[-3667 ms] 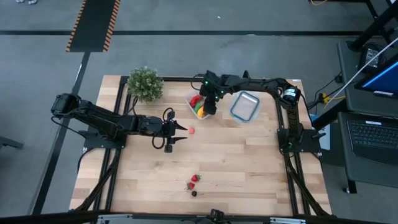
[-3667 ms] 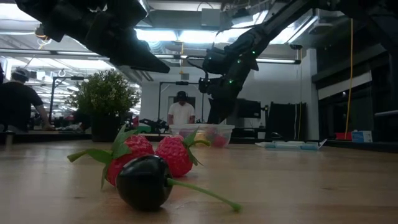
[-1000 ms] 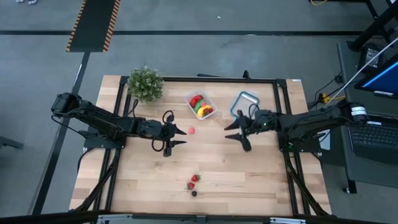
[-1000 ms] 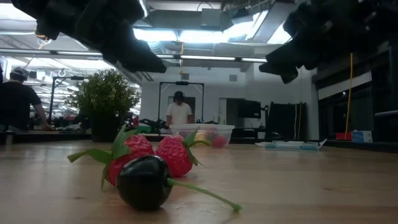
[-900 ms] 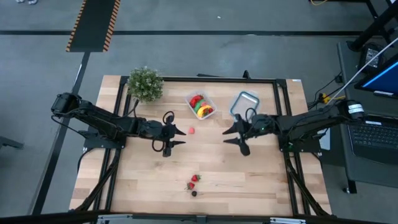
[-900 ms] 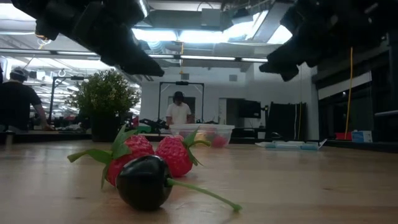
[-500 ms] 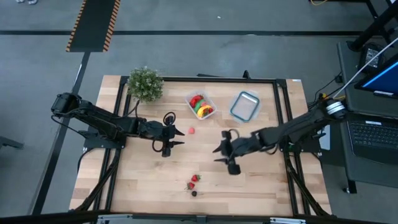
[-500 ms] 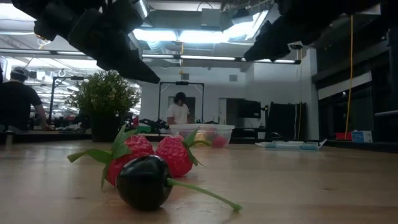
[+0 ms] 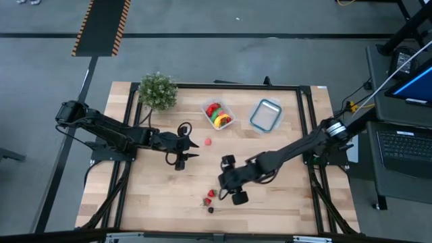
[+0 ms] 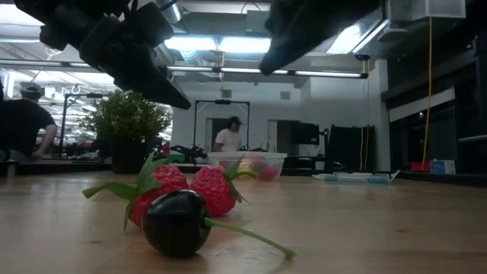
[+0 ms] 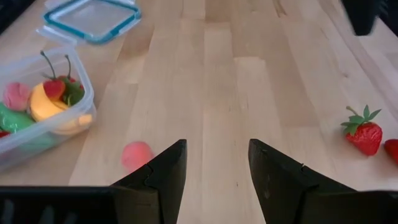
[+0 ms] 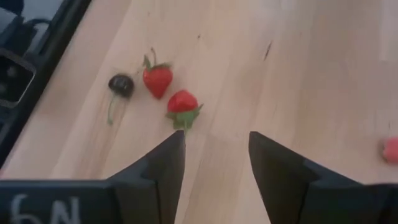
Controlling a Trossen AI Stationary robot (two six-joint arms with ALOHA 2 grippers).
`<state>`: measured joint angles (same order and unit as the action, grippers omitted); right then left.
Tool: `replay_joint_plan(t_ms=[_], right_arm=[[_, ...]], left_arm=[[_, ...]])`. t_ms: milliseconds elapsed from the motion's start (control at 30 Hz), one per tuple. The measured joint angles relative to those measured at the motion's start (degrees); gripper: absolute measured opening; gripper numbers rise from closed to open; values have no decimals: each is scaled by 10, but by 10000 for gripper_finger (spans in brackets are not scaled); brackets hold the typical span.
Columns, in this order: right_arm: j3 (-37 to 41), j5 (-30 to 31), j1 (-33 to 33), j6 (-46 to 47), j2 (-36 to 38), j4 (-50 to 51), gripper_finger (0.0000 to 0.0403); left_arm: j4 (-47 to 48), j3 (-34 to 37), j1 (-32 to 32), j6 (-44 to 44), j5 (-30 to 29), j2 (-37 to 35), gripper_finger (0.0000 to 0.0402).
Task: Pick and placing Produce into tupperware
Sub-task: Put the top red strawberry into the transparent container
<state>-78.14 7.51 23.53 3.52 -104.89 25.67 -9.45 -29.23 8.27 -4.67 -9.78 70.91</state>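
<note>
- The tupperware (image 9: 218, 113), a small clear squarish tub, stands open near the table's far edge, holding a yellow banana (image 11: 46, 107), a green piece, red pieces and stemmed cherries.
- A small pink ball (image 9: 208, 142) lies alone, near the tub.
- Two strawberries (image 12: 181, 102) and a dark cherry (image 12: 120, 84) lie clustered by the near edge.

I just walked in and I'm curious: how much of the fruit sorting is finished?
Partly done. The tub already holds several pieces, red, yellow and green. Neither tool holds anything: the right tool hangs open by two strawberries and a dark cherry, likely its next pick. The left tool is open near a small pink fruit. Those four loose pieces are left.
</note>
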Motion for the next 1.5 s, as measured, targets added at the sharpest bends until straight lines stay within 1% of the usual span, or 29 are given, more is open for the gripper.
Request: replay_joint_plan(t_ms=[133, 267, 433, 533, 900, 1067, 1133, 1200, 1267, 1367, 1500], right_arm=[[-67, 0, 0, -4, -45, 64, 183], [-107, 0, 0, -12, -79, 95, 202], [-127, 0, 0, -32, -100, 102, 236], [-131, -4, 0, -38, -103, 99, 246], [-131, -27, 0, -41, -105, 59, 248], [-131, -27, 2, -41, -105, 47, 248], [-131, -31, 3, -41, -112, 31, 248], [-131, -47, 3, -42, -126, 19, 248], [-134, -51, 3, -55, -142, 30, 248], [-157, -51, 3, -57, -159, 71, 248], [-190, -51, 4, -72, -176, 78, 248]], left_arm=[[7, 0, 0, -12, 0, 0, 165], [11, 0, 0, -12, 0, 0, 165], [12, 0, 0, -12, 0, 0, 165], [12, 0, 0, -12, 0, 0, 165], [13, 0, 0, -12, 0, 0, 165], [13, 0, 0, -12, 0, 0, 165], [13, 0, 0, -12, 0, 0, 165], [13, 0, 0, -12, 0, 0, 165], [13, 0, 0, -12, 0, 0, 165], [13, 0, 0, -12, 0, 0, 165], [13, 0, 0, -12, 0, 0, 165]])
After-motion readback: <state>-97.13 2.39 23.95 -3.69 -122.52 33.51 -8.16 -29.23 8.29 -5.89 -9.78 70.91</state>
